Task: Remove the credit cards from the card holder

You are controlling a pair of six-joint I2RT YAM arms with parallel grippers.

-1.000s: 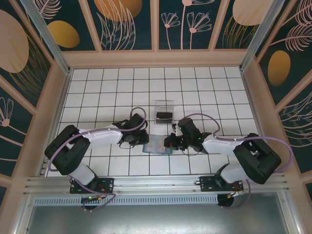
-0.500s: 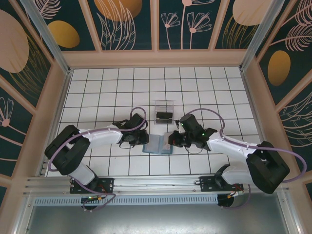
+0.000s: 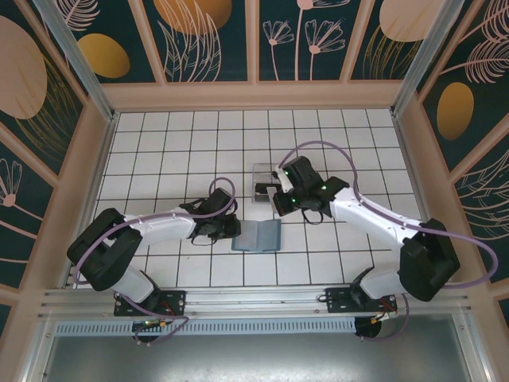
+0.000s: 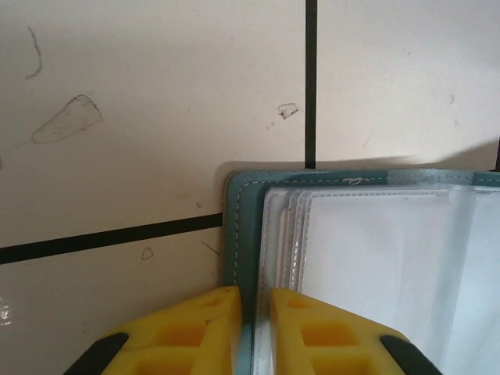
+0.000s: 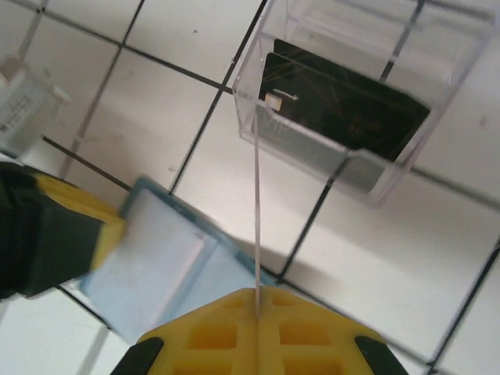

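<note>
card holder [image 3: 258,236]: lies open and flat on the tiled table [image 3: 159,143], between the two arms; its plastic sleeves [image 4: 375,258] look empty.
left gripper [image 4: 254,301]: narrow, over the holder's teal edge.
pale card [image 5: 256,219]: seen edge-on, nipped in the tightly closed right gripper [image 5: 256,301]; its far edge reaches the front corner of the clear stand [image 5: 367,183].
dark card [image 5: 344,109]: already standing in that stand.
risk: the card edge may catch the stand's wall instead of a slot, then bend or twist out of the thin pinch; a push could shove the light stand.
views: the right wrist view shows the card as a hairline; overhead it shows as a pale strip, and the layout is clear; the left wrist view gives the sleeves close up.
</note>
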